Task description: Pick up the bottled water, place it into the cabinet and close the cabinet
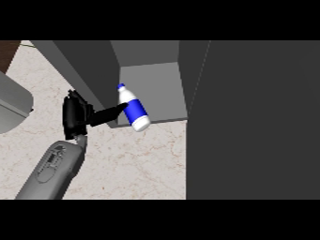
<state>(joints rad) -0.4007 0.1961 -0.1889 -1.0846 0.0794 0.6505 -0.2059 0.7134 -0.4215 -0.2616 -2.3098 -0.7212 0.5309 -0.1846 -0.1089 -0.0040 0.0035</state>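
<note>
The bottled water (133, 110), white with a blue label and blue cap, leans at the front edge of the open cabinet compartment (155, 91). Its cap points up and left, and its base hangs just past the shelf's front lip. My left hand (78, 115) is to the left of the bottle, in front of the cabinet's left wall. Straight fingers (111, 114) stretch right and touch the bottle's label, and nothing curls round it. My right hand does not show.
The cabinet's dark door panel (259, 122) fills the right side of the view. A rounded grey object (3, 103) sits at the left edge. The marble counter (134, 164) lies between my forearm and the door.
</note>
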